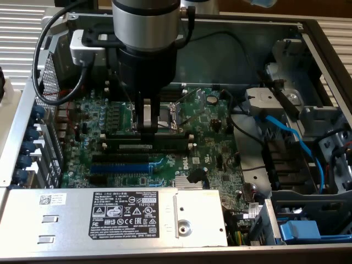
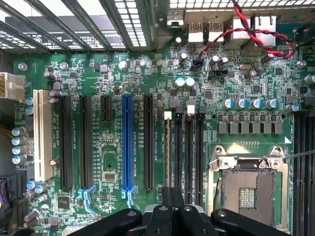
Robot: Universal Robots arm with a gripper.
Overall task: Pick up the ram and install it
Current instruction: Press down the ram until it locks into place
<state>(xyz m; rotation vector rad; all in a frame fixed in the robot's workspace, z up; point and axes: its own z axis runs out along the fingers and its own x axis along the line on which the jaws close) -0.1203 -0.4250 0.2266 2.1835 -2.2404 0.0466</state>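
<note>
The ram [image 1: 165, 142] is a long dark stick standing on edge in the memory slot farthest from the processor socket, running across the green motherboard [image 1: 214, 148]. My gripper [image 1: 146, 130] comes straight down onto the middle of its length, shut, with the fingertips at the stick's top edge. In the wrist view the ram [image 2: 168, 152] shows edge-on as a thin line leading away from my closed gripper [image 2: 172, 192], beside the empty black memory slots [image 2: 189, 152]. The black fingers [image 2: 163, 216] meet with no gap between them.
An open processor socket [image 1: 173, 113] [image 2: 246, 189] lies just beyond the ram. A blue expansion slot [image 1: 118, 168] [image 2: 127, 142] and a silver power supply [image 1: 110, 220] sit on the near side. Blue cables [image 1: 297, 137] and drive bays fill the exterior view's right. Red and black wires [image 2: 256, 37] hang near the rear ports.
</note>
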